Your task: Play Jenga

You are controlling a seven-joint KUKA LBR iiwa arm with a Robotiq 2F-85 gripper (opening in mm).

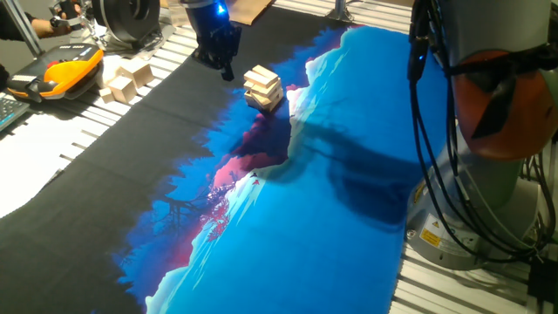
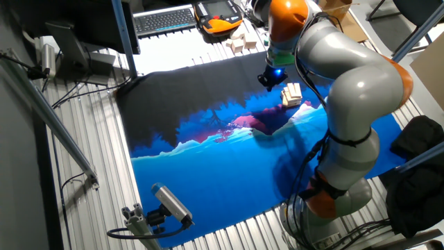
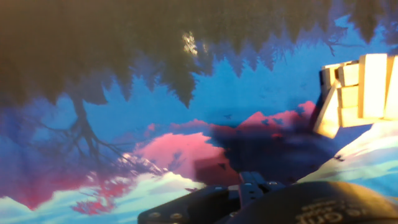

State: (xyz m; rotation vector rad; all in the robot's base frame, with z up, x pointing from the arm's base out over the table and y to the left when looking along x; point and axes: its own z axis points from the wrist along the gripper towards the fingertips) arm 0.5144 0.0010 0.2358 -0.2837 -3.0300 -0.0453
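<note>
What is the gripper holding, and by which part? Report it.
Nothing. The gripper hangs beside the Jenga tower, apart from it, with no block between its fingers. The jaws are shut.

Robotics lab, not a home or shop. Slatted aluminium bench (image 2: 90, 201) with a printed blue mountain-scene cloth (image 1: 331, 235) spread over it. Grey-and-orange industrial arm (image 2: 354, 104) bolted at the bench edge, black cables (image 1: 432, 131) strung down its side. Orange teach pendant (image 1: 65, 70) parked on the bench, keyboard (image 2: 164, 19) beside it. Camera on a small bracket (image 2: 163, 208) clamped at the near edge, aluminium framing struts (image 2: 48, 111) alongside. Spare wooden blocks (image 1: 126, 80) off the cloth.
</note>
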